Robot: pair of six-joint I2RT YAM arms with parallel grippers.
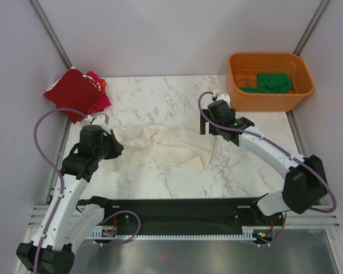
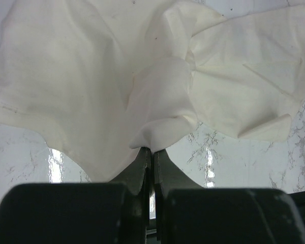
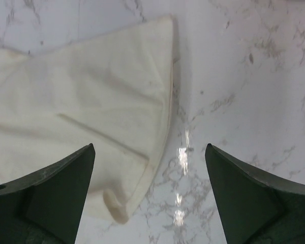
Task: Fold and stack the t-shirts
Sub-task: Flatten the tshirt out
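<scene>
1. Fingers of L gripper (image 2: pixel 152 152) are pressed together, clamped on a pinch of the cream-white t-shirt (image 2: pixel 91 76). Cloth bunches up out of the jaws and fans away over the marble table (image 1: pixel 160 91). Likely reason: the pinch anchors the shirt's left end so it can be pulled flat or folded.
2. R gripper (image 3: pixel 149 148) has its jaws wide apart w/ nothing between them. It hangs over the shirt's right-hand corner, hem edge and a curled tip just below. It looks placed either to leave that corner lying or to grab it; can't tell which.
3. Cream shirt lies crumpled mid-table between the 2 arms, not yet folded. It is twisted in the middle and flatter toward the right.
4. Far-left corner holds the dark red t-shirt (image 1: pixel 73 94), which looks folded. It sits on the magenta-pink t-shirt (image 1: pixel 103 103), pink edges peeking out at the right. Prob. the stack for finished shirts, well apart from the cream one.
5. Far-right corner holds the orange tub (image 1: pixel 268 103), open-topped. Inside is the green t-shirt (image 1: pixel 274 83), bunched loosely, w/ bare tub floor to its left. Prob. the supply bin, so green would be next for folding.
</scene>
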